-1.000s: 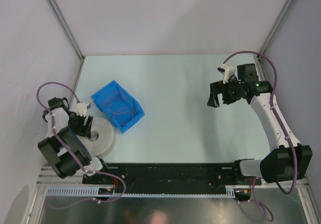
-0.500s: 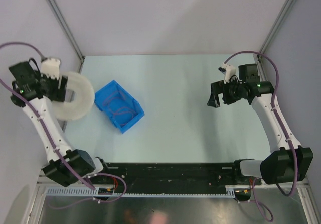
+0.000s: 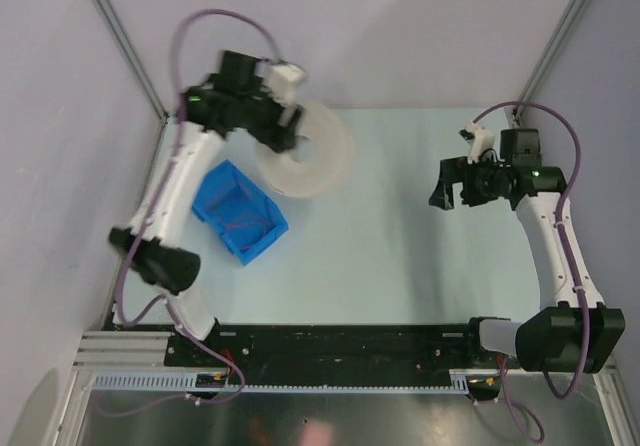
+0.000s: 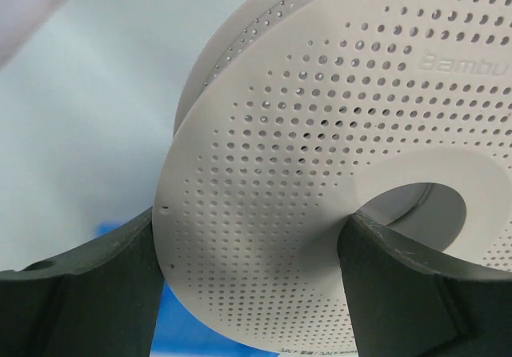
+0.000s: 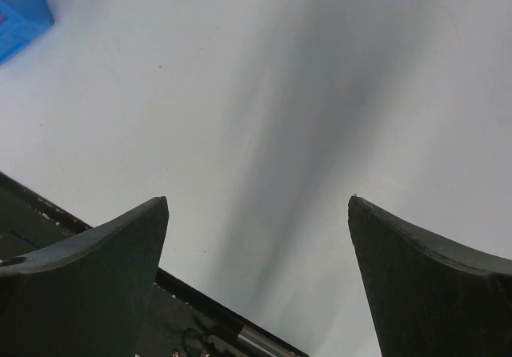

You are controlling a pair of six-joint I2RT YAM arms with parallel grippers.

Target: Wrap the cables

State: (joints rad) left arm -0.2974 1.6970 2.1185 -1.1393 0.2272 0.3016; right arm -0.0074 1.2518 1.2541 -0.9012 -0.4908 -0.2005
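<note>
Logging top view first. Left gripper [image 3: 277, 132] has swung in half a second from out past the left side of the blue bin [image 3: 262, 228] to a spot beyond the bin's far end, carrying the spool [image 3: 308, 152] with it. A second ago the spool lay flat on the table [image 3: 380, 246] at the bin's near-left. Right gripper [image 3: 447, 190] is well off to the bin's right and has only drifted a little further that way.

The cable [image 3: 236, 212] sits inside the bin as loose reddish loops, with none on the spool. The loops stretch roughly along the bin's long side, which runs from far-left to near-right; I cannot make out either end. Judgement: spool is up and ready, but wrapping has not begun, and a cable end must still be picked out.

Left wrist view: left gripper [image 4: 252, 237] is clamped on the spool [image 4: 320, 133], with one finger at the outer rim and the other at the centre hole. The perforated flange faces the camera, so the spool axis points roughly at the lens, tilted. A blue sliver of the bin [image 4: 170, 325] shows below.

Right wrist view: right gripper [image 5: 258, 213] is spread wide, nothing between the fingers, with bare table [image 5: 280, 93] beneath. A corner of the bin [image 5: 20, 5] shows at upper left.
</note>
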